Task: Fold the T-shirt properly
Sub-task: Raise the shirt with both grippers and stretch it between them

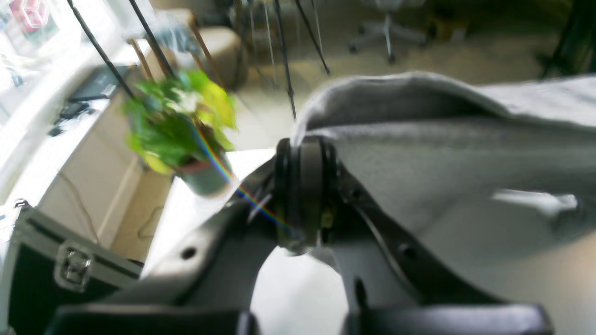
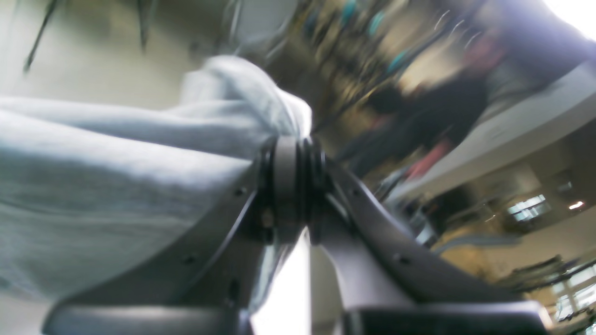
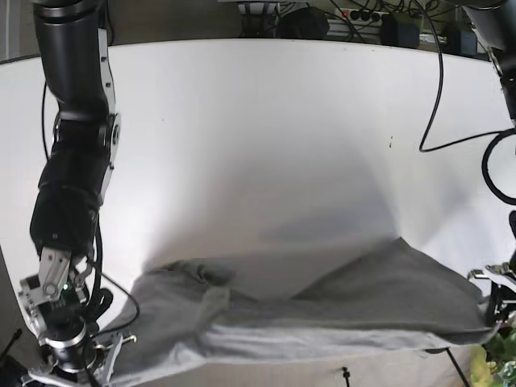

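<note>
T-shirt (image 3: pixel 322 310), one (grey), pinched by two sets of fingers (image 1: pixel 305 186).

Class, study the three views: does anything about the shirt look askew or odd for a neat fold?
Yes. The shirt hangs stretched between both shut grippers, but unevenly: near the right gripper it is bunched and wrinkled, so its edges are not straight.

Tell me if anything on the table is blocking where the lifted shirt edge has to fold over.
Nothing visible does. Both tools, left and right, are shut on the gray shirt, and the white table beyond it shows only bare surface.
</note>
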